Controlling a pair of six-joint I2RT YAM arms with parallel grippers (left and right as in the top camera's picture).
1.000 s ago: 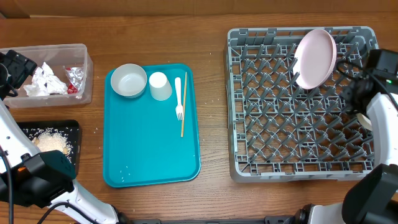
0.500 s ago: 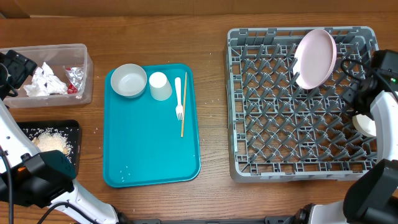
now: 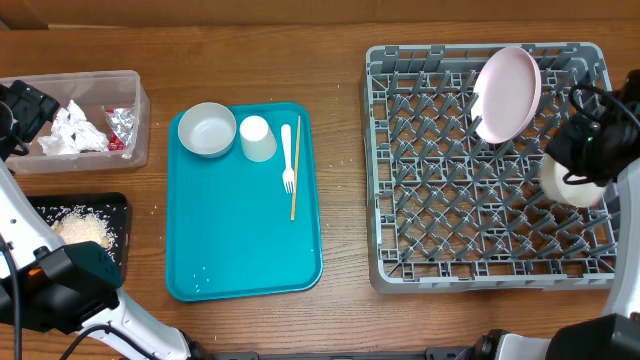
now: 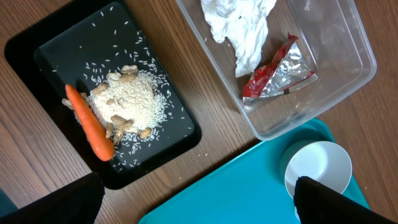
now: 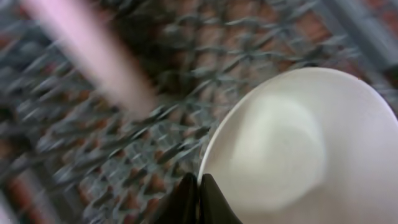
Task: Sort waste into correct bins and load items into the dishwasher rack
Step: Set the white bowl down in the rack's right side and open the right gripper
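A white round bowl (image 5: 292,149), smooth and plain, was seen tilted over the right side of the rack (image 3: 490,170). Whether it touched the pegs could not be told, since the right wrist view was blurred.

The right tool (image 5: 198,196) was pressed together on the bowl's rim, its two fingers pinching the thin edge. The left tool (image 4: 196,183) was spread wide and held nothing. It was seen above the counter (image 3: 340,150), near the left edge, between the black tray (image 4: 37,56) and the tub (image 4: 336,74).

In the rack, a pale pink plate (image 3: 507,93) was stood on edge among the pegs near the back, leaning slightly.

In the clear tub, crumpled white napkins (image 4: 242,25) were seen beside a crumpled red and silver wrapper (image 4: 280,71).

On the black tray, a heap of rice (image 4: 127,99) was piled, with loose grains scattered around it and a few beige bits at its edge. An orange carrot (image 4: 90,121) was laid against the heap's side.

On the teal tray (image 3: 245,240), a second bowl (image 3: 207,130) was set upright at the back corner, with a small white cup (image 3: 257,137) just beside it. A white fork (image 3: 287,155) and a thin wooden stick (image 3: 295,185) were laid side by side to the cup's right.
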